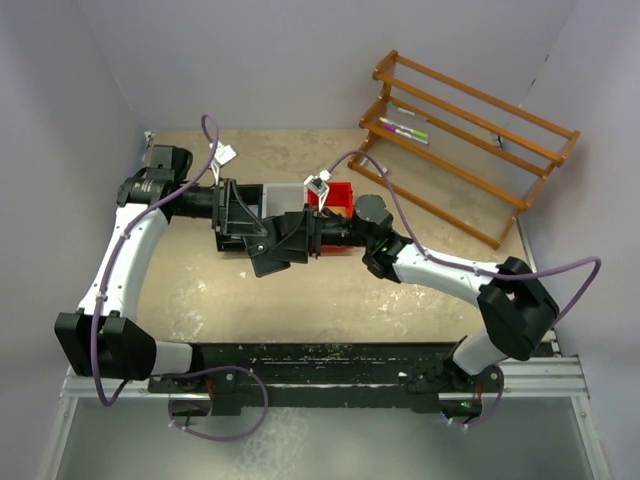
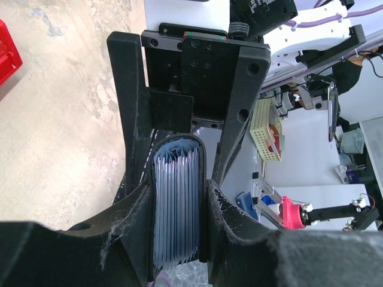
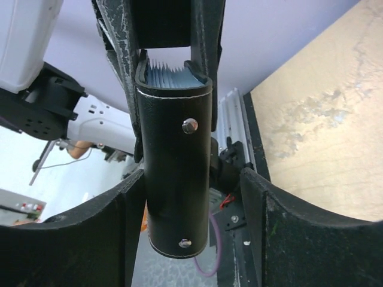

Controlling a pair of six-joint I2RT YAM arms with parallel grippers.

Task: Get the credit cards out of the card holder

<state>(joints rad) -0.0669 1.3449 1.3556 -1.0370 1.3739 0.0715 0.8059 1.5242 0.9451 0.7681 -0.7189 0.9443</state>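
1. The left gripper (image 2: pixel 179 200) is pinching the holder (image 3: pixel 173 149) by its sides, in the air over the table's (image 1: pixel 400 310) middle.
2. The right gripper (image 3: pixel 188 179) is standing spread, straddling the holder without clamping it.
3. The cards (image 2: pixel 176 203) are showing at the open end. They look thin, stiff, slick and tightly packed, so pinching their exposed edges looks best.

Top cam is looking down from high behind the near edge over the whole table (image 1: pixel 300 300); L & R wrist cams are facing each other close-up, both framing the card holder (image 3: pixel 176 179)
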